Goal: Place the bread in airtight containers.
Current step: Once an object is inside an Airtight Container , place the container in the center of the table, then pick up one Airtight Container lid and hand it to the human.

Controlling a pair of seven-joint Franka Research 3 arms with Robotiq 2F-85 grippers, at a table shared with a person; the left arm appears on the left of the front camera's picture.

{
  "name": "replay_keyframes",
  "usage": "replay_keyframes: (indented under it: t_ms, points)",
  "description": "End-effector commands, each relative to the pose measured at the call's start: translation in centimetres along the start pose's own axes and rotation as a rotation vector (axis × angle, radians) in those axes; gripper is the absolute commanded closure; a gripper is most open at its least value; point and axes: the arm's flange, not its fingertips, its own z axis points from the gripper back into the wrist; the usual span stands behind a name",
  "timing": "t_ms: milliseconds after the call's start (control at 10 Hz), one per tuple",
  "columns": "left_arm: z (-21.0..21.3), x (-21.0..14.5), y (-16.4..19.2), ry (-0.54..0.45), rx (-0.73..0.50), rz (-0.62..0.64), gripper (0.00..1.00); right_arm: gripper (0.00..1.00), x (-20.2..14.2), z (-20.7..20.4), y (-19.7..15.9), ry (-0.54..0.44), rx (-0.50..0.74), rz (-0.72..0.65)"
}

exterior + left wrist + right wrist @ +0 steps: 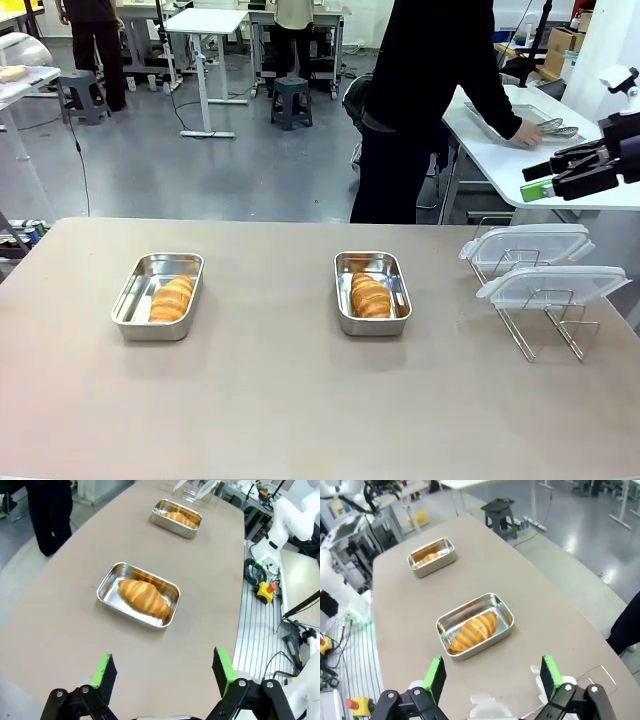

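Croissants (171,299) (371,296) sit in both tins (128,297) (401,290); lids (527,245) still unfitted on rack (545,325) at 3 o'clock; left tool (162,666) and right tool (492,669) both apart, empty.

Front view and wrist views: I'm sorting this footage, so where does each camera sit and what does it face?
Front view: fixed between the arms, looking across the table at the person; the right gripper shows upper right.
Left wrist view: on the left wrist, looking past the open left gripper at the left tin holding a croissant.
Right wrist view: on the right wrist, looking past the open right gripper at the middle tin holding the other croissant.
Shared: all three show both tins.
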Motion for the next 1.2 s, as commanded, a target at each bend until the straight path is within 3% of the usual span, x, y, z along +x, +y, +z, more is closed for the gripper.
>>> replay_keyframes:
  t_ms: [0,700,900,1100]
  points:
    - [0.1,0.0,-0.2,0.001,-0.003,-0.008,0.0,0.0,0.1,0.4,-0.2,-0.011,0.006,0.009]
    - [0.1,0.0,-0.2,0.001,-0.003,-0.008,0.0,0.0,-0.1,0.2,0.1,0.01,0.006,-0.021]
    - [0.1,0.0,-0.2,0.001,-0.003,-0.008,0.0,0.0,0.3,1.0,2.4,0.248,0.001,0.366]
    - [0.1,0.0,-0.2,0.001,-0.003,-0.008,0.0,0.0,-0.2,1.3,4.6,0.398,-0.004,0.65]
